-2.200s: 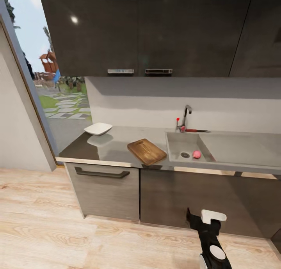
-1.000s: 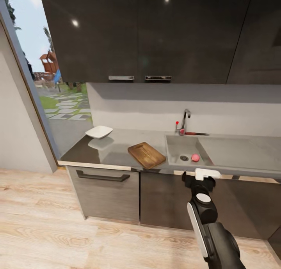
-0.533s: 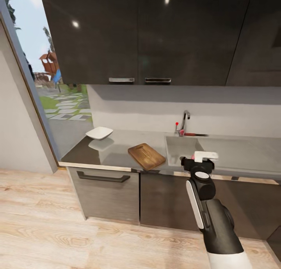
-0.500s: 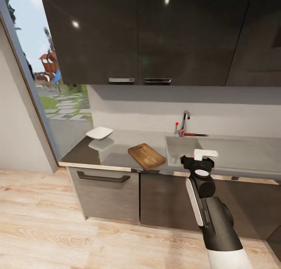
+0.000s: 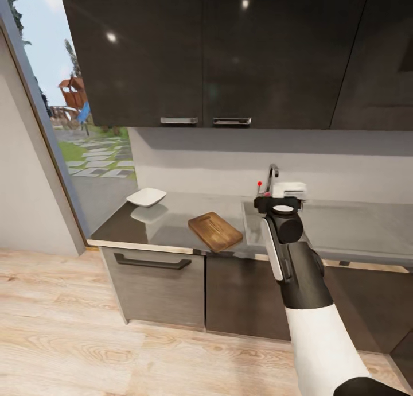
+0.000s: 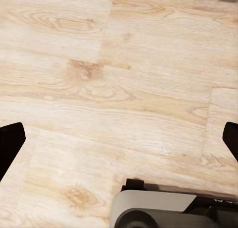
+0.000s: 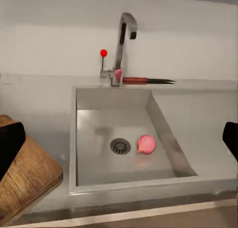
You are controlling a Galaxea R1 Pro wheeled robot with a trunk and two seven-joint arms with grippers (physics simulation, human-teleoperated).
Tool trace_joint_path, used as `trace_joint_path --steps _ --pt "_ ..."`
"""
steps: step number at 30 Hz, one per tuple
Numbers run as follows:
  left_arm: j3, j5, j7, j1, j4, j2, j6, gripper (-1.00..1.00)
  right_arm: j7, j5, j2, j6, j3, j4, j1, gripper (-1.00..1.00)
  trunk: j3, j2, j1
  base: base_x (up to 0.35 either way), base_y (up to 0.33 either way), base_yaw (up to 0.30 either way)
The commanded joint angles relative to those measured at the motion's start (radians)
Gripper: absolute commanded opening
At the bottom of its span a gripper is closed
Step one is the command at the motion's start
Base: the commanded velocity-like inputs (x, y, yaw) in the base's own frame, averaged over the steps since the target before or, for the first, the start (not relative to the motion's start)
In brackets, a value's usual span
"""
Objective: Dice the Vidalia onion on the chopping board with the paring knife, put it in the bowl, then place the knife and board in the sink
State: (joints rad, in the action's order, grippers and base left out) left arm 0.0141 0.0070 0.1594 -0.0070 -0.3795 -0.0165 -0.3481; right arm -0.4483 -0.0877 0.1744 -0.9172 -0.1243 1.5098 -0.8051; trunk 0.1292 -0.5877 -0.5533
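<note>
- The Vidalia onion [image 7: 146, 144] lies on the floor of the sink [image 7: 163, 121] basin, just beside the round drain [image 7: 120, 146] on the side away from the chopping board [image 7: 25, 181], touching nothing else
- It looks small, round and smooth with a pointed tip, so I judge it light and firm but apt to roll or squirt out of a pinch; the safest hold seems to be across its widest middle, fingers coming down from above, not on the tapered end
- The paring knife [image 7: 146, 80] lies on the sink's back ledge, right behind the basin, its handle near the base of the faucet [image 7: 122, 44] and its blade pointing away from it
- The right gripper [image 5: 280, 196] hovers above the sink, in front of the faucet in the head view; its dark fingertips [image 7: 10, 143] stand far apart with nothing between them, well clear of the onion
- The left gripper [image 6: 119, 139] points at the wooden floor [image 6: 99, 89], away from the sink, its jaws likewise spread wide and empty
- The bowl [image 5: 147, 197] sits on the countertop [image 5: 172, 226], beyond the chopping board from the sink
</note>
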Motion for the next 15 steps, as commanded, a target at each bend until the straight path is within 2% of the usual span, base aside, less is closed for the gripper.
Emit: trace_joint_path --steps 1,2,3,5,8,15 --pt "0.001 0.001 0.002 -0.001 0.0 0.0 -0.003 1.0 0.003 -0.009 0.0 -0.011 -0.004 -0.059 -0.048 1.0 -0.001 0.006 0.004 0.0 0.0 0.0" --pt "0.001 0.001 0.002 -0.001 0.0 0.0 -0.003 1.0 0.003 -0.009 0.0 -0.011 -0.005 -0.081 -0.064 1.0 -0.004 0.013 0.007 0.0 0.0 0.0" --pt "0.001 0.001 0.002 -0.001 0.0 0.0 -0.003 1.0 0.005 -0.008 0.0 -0.008 -0.006 -0.184 -0.129 1.0 -0.008 0.02 0.011 0.0 0.0 0.0" --pt "0.001 0.001 0.002 -0.001 0.0 0.0 -0.003 1.0 0.006 -0.006 0.0 -0.004 -0.006 -0.266 -0.175 1.0 -0.014 0.034 0.019 0.0 0.0 0.0" --pt "0.001 0.001 0.002 -0.001 0.0 0.0 -0.003 1.0 0.007 -0.005 0.0 0.012 -0.007 -0.373 -0.229 1.0 -0.023 0.055 0.03 0.0 0.0 0.0" --pt "0.001 0.001 0.002 -0.001 -0.001 0.0 -0.003 1.0 0.012 0.0 0.0 0.118 -0.006 -0.624 -0.339 1.0 -0.045 0.104 0.057 0.0 0.0 0.0"
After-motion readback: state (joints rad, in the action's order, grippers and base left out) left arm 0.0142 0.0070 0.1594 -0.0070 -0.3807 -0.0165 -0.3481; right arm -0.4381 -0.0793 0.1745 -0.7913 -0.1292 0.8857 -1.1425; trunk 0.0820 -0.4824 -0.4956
